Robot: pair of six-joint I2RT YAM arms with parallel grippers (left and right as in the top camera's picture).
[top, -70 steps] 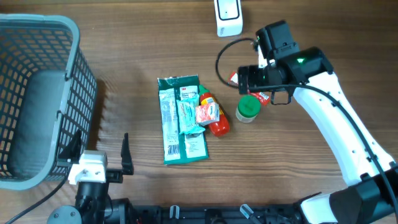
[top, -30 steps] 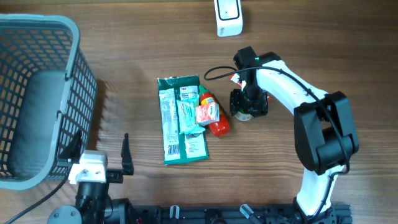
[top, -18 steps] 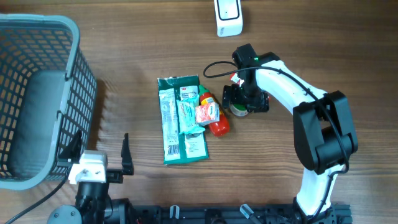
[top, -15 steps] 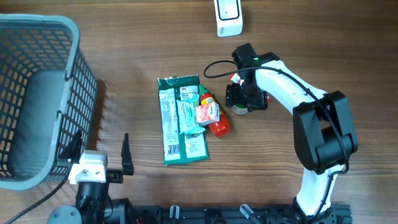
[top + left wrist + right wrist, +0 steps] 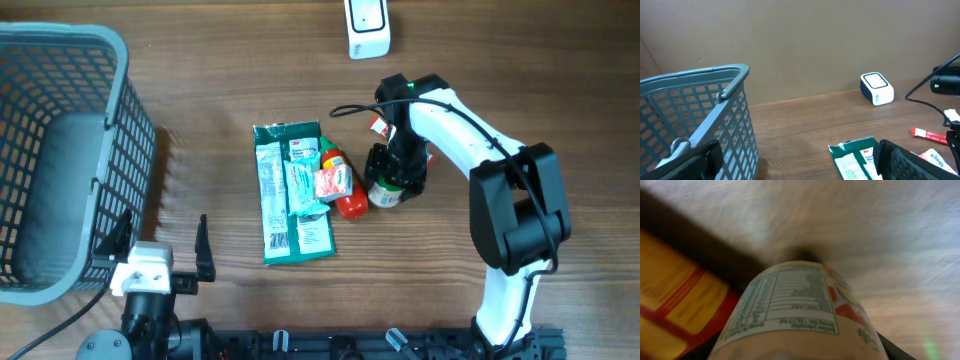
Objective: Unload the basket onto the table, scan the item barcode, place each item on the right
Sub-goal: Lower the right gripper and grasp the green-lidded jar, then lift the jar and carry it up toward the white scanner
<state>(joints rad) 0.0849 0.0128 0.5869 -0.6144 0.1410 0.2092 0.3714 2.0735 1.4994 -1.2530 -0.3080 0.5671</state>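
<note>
Jar's long axis runs away from right claw.

Soft even light, faint shadows; right wrist view smeared around jar label

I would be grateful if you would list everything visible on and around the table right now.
basket: one, grey-blue, at the left edge.
scanner: one, white, top centre.
green package: one, green and white, flat in the middle.
red bottle: one, red, lying against the package's right side.
red-and-white packet: one, resting on the bottle.
red sachet: one clearly seen, red, behind the right arm.
jar: one, pale label, right of the bottle.
table: one, brown wood.
left gripper: black, open, by the basket at the near edge.
right gripper: black, closed on the jar.
</note>
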